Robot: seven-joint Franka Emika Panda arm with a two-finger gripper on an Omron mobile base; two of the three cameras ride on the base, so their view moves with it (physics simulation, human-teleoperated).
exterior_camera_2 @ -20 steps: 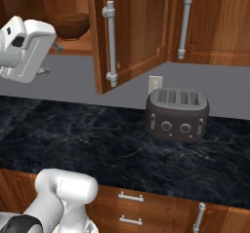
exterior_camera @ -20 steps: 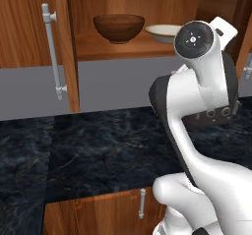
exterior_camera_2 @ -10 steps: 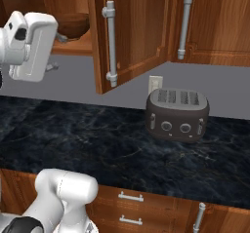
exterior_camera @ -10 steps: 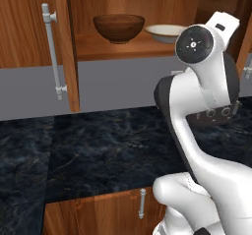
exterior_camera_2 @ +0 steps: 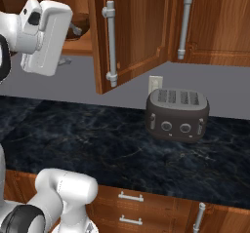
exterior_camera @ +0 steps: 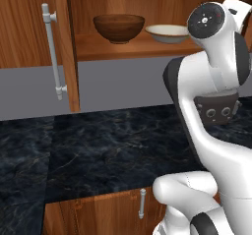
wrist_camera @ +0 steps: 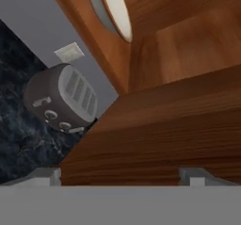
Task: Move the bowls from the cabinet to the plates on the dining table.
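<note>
The cream bowl (wrist_camera: 114, 10) is seen at twelve o'clock of the wide-open, empty hand (wrist_camera: 120, 174), on the cabinet (exterior_camera: 147, 44) shelf.

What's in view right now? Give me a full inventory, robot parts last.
dark-brown wooden bowl: 1, glossy brown, on the open cabinet's shelf, left of the cream bowl
cream bowl: 1, cream, same shelf, right side
cabinet: 1, reddish-brown, on the wall, door open
bar handles: silver, vertical, on the cabinet doors
toaster: 1, dark grey, on the counter by the wall
counter: 1, black marble, below the cabinet
outlet: 1, pale, behind the toaster
gripper: 1, open, empty, at the open door
</note>
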